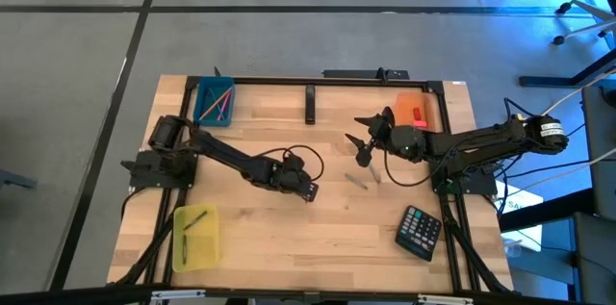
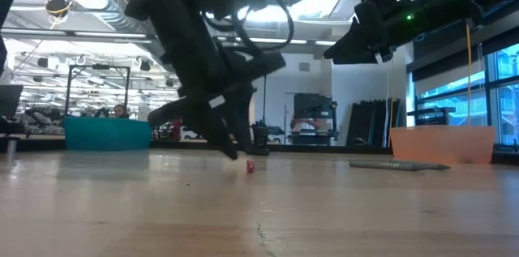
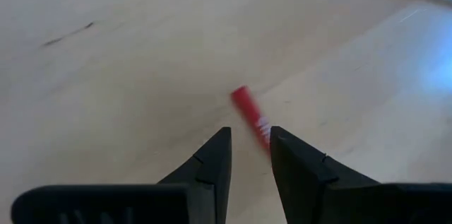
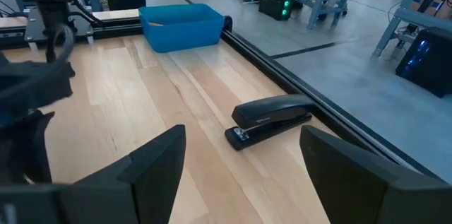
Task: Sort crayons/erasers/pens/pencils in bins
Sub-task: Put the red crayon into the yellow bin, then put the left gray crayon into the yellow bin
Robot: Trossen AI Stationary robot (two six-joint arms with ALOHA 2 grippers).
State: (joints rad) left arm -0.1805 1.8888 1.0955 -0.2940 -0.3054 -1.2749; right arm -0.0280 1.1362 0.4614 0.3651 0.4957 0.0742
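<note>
The red crayon (image 3: 251, 116) lies on the counter (image 1: 289, 238) near its middle, just ahead of the left end effector (image 3: 248, 155), whose 2 fingers stand slightly apart around nothing, while at 3 o'clock the right end effector (image 4: 240, 174) hovers wide apart, empty.

Three bins are being kept on the table (image 1: 289, 238): one bin (image 1: 214, 101) at the far left corner, one (image 1: 415, 111) at the far right, one (image 1: 195, 238) at the near left. A calculator (image 1: 420, 231) is lying at the near right. A stapler (image 1: 311, 104) is lying at the far edge, between the two far bins. The left gripper (image 1: 309, 190) is being held low over mid-table, with a crayon (image 3: 250, 114) lying just ahead of its fingertips. The right gripper (image 1: 363, 138) is being held above the table, right of centre, with two pens (image 1: 364, 179) lying just before it.
</note>
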